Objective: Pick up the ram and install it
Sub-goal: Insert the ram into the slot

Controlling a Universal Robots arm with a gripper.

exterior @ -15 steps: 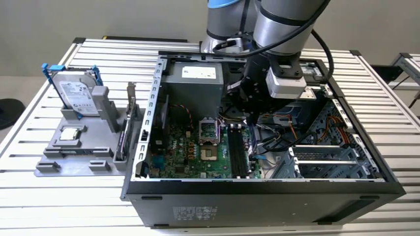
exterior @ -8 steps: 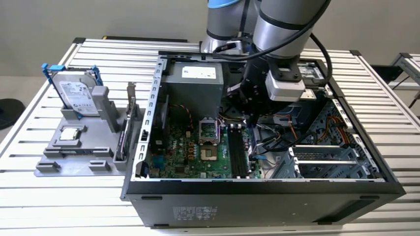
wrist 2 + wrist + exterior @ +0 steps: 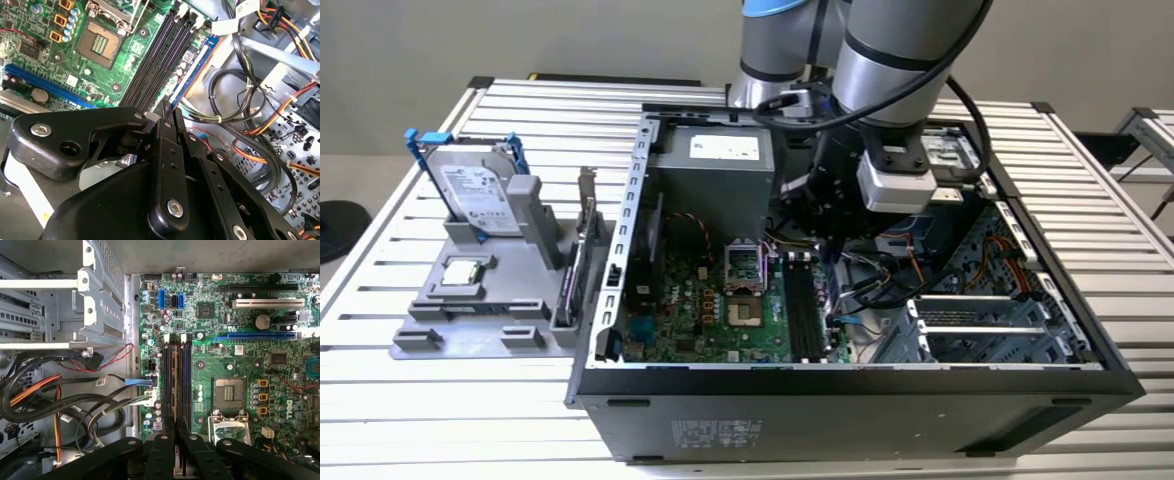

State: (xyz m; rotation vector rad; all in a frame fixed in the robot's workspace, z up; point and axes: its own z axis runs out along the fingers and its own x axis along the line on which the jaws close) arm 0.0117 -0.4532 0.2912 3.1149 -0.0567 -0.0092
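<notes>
One gripper (image 3: pixel 175 432) at the first wrist view's bottom centre clenches the ram (image 3: pixel 175 385) edge-on over the black slots (image 3: pixel 184 377).

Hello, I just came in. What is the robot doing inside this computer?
The arm is reaching into the open computer case. Its gripper is shut on the ram, a thin stick held on edge just over the black memory slots of the motherboard. From the first wrist view, the ram lines up with the slots. Whether it is seated cannot be told.
</notes>
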